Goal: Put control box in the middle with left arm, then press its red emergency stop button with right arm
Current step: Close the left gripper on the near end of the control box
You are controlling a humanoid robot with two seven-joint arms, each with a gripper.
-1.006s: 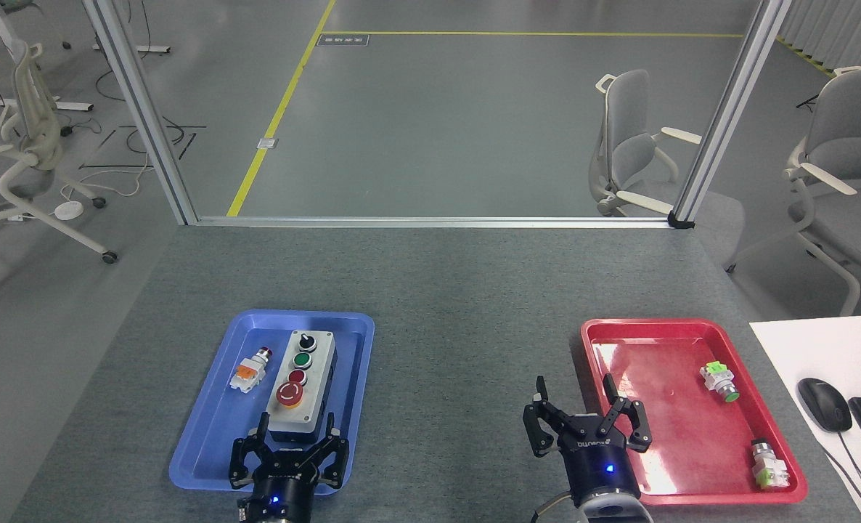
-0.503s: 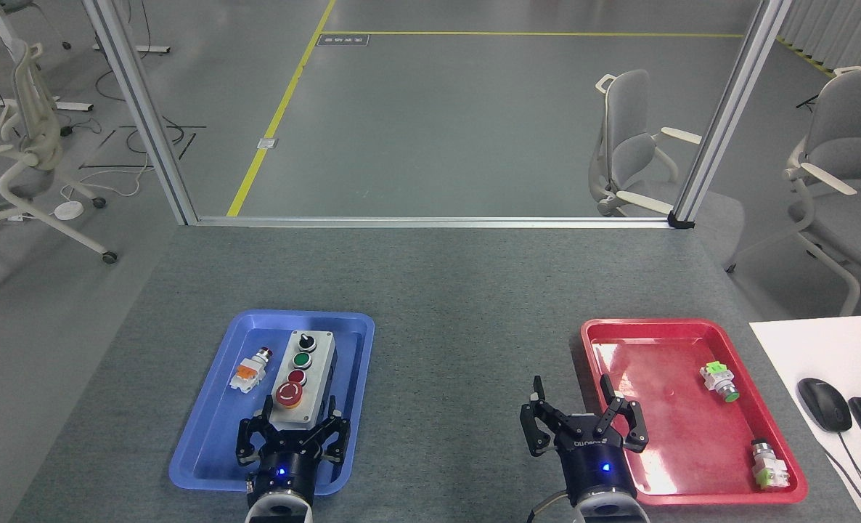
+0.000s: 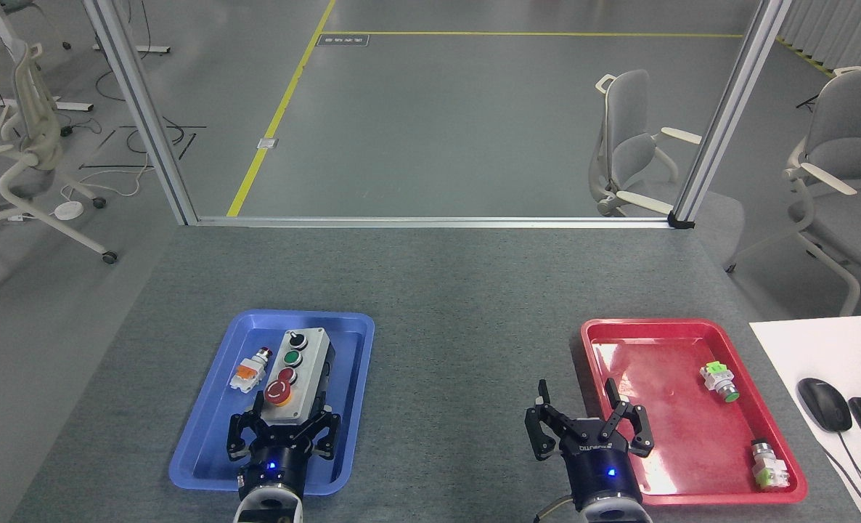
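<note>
Since a moment ago, the left gripper (image 3: 284,423) has clamped the control box (image 3: 295,376), shifting it slightly inside the blue tray (image 3: 202,450). Next: carry it rightward onto the middle (image 3: 467,349). Right gripper (image 3: 587,423) waits, released.

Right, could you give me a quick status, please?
Left gripper shut on grey-faced oblong control box, inside blue plastic tray. Right gripper open, empty. Middle tabletop unobstructed.

Grey floor (image 3: 474,123), yellow floor lines (image 3: 278,116), aluminium frame posts (image 3: 140,109), grey office chairs (image 3: 630,149)
</note>
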